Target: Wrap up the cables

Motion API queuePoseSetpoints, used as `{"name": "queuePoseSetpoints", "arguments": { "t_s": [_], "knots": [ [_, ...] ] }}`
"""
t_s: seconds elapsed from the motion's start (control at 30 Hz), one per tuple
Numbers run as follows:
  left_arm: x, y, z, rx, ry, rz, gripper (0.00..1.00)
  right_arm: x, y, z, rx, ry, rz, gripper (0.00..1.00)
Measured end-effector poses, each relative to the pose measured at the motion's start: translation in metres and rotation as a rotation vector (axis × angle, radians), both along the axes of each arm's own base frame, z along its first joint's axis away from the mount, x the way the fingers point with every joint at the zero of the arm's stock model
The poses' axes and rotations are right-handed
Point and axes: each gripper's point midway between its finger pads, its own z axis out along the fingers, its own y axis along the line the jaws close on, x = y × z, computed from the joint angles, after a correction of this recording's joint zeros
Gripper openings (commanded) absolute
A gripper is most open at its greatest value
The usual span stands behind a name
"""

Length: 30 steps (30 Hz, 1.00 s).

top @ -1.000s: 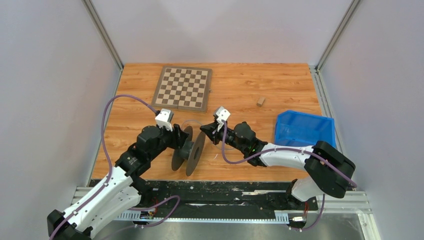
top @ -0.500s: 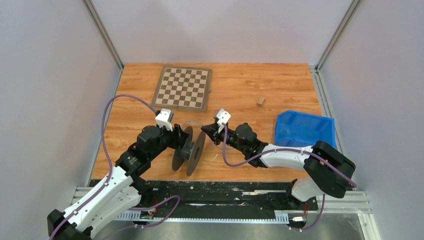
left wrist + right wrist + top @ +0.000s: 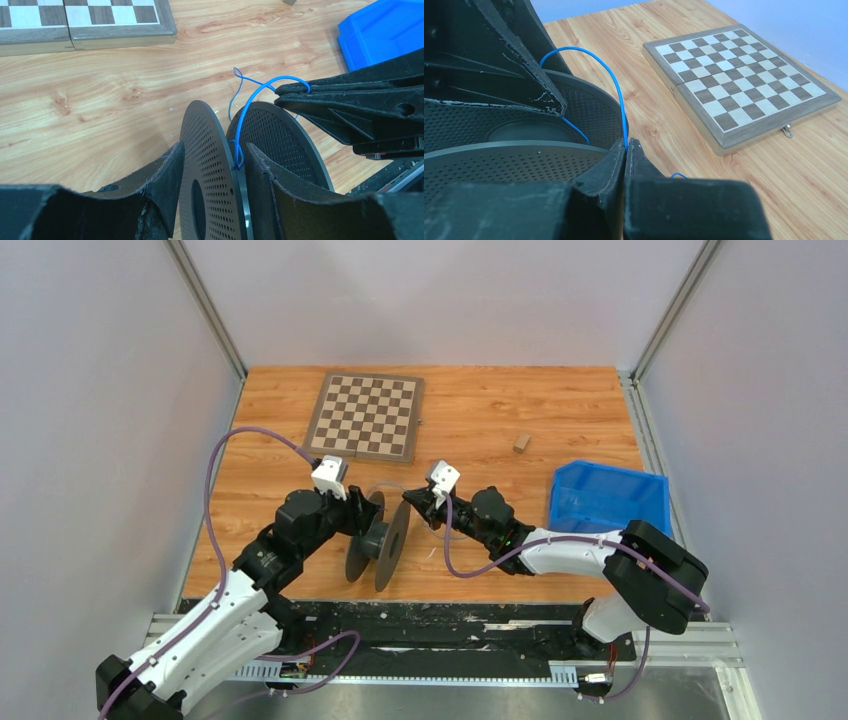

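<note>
Plainly, what I see from here is a dark grey plastic spool (image 3: 378,540) with two round flanges peppered with small holes, standing on edge. A thin blue cable (image 3: 245,110) rises from between the flanges in a smooth arch, and a loose loop of it lies on the boards beyond. In the right wrist view the cable (image 3: 609,75) curves up over the spool (image 3: 499,160) and comes down into my own fingers.

The table (image 3: 480,410) is orange-brown wood-grain laminate, boxed in by pale walls and aluminium corner posts. At the far side lies a folded wooden chessboard (image 3: 365,418); a small wooden block (image 3: 521,443) sits well apart to its right, and a blue plastic bin (image 3: 608,498) stands at the right edge.

The left gripper (image 3: 214,150) is about half open and straddles one flange without clamping it, a scuffed black finger on either side. The right gripper (image 3: 626,145) is pinched fully together on the thin blue cable, just beside the rim of the spool; from the left wrist I see the right gripper's (image 3: 295,92) tips nipping the top of the arch.
</note>
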Motion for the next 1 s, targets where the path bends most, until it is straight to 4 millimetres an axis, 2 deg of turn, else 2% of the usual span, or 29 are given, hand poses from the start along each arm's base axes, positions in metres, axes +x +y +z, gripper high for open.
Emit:
{"name": "queuePoseSetpoints", "arguments": {
  "t_s": [0.13,0.27,0.33,0.5,0.57,0.73,1.0],
  "knots": [
    [0.001,0.0,0.0,0.002,0.002,0.004,0.58,0.0,0.0,0.001,0.0,-0.019,0.006,0.0],
    [0.002,-0.001,0.0,-0.002,0.0,0.005,0.53,-0.002,0.001,0.004,0.002,-0.034,0.018,0.0],
    [0.003,-0.001,0.001,-0.003,0.0,0.005,0.48,-0.003,0.002,0.004,-0.002,-0.045,0.027,0.0],
    [0.005,-0.003,0.004,-0.006,0.0,0.004,0.26,-0.004,0.003,0.004,-0.023,-0.08,0.047,0.01],
    [0.005,-0.004,0.006,-0.006,-0.005,0.002,0.21,-0.005,0.003,0.003,-0.034,-0.087,0.053,0.02],
    [0.004,-0.003,0.007,0.004,-0.001,-0.002,0.2,-0.008,0.004,-0.002,-0.056,-0.092,0.065,0.01],
    [-0.001,-0.003,0.007,0.016,0.025,-0.016,0.27,-0.011,-0.003,-0.02,-0.096,-0.069,0.055,0.0]
  ]
}}
